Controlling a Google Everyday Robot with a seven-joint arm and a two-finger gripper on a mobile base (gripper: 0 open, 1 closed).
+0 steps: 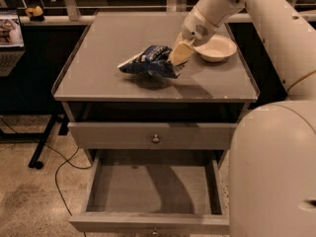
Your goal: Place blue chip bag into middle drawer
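bag in hand, drawer open below

the hand [178,56] is pinched shut on the right end of the blue chip bag [147,62]. the bag hangs just above the grey surface [94,63], near the white bowl [216,48]. it looks light, crinkly and soft, likely to sag or slip, so a hold on the sealed edge seems wisest. the middle drawer [148,191] stands pulled out beneath.
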